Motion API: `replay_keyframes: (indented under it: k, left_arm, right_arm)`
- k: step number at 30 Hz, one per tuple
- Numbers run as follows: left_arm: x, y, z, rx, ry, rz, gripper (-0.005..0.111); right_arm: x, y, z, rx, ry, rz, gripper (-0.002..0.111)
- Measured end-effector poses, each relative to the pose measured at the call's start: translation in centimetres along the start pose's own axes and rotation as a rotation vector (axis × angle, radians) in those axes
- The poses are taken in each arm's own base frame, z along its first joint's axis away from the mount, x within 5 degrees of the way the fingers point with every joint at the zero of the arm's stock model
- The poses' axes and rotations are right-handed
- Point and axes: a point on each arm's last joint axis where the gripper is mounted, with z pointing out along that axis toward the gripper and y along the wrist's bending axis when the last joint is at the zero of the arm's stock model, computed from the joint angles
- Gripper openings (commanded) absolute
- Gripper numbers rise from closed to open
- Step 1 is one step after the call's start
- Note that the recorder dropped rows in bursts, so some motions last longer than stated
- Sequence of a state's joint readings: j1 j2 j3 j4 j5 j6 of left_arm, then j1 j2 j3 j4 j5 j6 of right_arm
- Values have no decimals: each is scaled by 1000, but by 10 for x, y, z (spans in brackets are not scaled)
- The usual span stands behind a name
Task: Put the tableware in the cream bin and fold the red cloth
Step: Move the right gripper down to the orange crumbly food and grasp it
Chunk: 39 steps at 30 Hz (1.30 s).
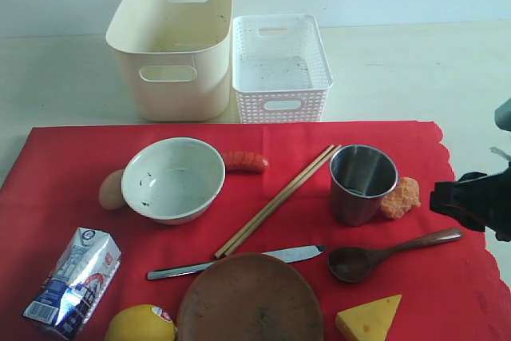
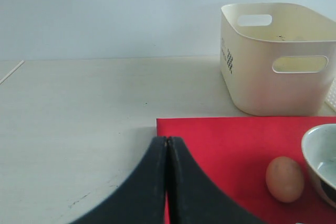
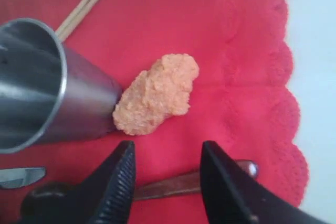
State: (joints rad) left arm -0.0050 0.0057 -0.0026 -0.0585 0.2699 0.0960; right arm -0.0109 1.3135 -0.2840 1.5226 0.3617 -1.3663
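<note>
The red cloth covers the table front and carries the tableware: white speckled bowl, chopsticks, steel cup, knife, dark wooden spoon and brown plate. The cream bin stands behind the cloth, with no tableware in it. My right gripper hangs open just above the spoon's handle, beside the cup; nothing is between its fingers. My left gripper is shut and empty, pointing toward the cloth's far left corner, out of the exterior view.
A white lattice basket stands right of the cream bin. Food lies among the tableware: egg, sausage, orange lump, cheese wedge, lemon. A milk carton lies front left.
</note>
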Motion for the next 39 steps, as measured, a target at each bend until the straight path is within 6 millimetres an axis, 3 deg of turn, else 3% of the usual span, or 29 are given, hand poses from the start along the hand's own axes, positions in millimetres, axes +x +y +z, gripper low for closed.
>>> replay_keyframes:
  k: [6, 17, 26, 33, 39]
  left_arm:
    - [0, 0, 0, 0, 0, 0, 0]
    - [0, 0, 0, 0, 0, 0, 0]
    - [0, 0, 0, 0, 0, 0, 0]
    - [0, 0, 0, 0, 0, 0, 0]
    - [0, 0, 0, 0, 0, 0, 0]
  right_arm:
    - [-20, 0, 14, -29, 20, -37, 51]
    - [-42, -7, 45, -39, 70, -307, 76]
    - [-49, -6, 63, -135, 122, -431, 77]
    - [-46, -13, 82, -149, 186, -433, 77]
    - [-48, -14, 87, -160, 190, -438, 73]
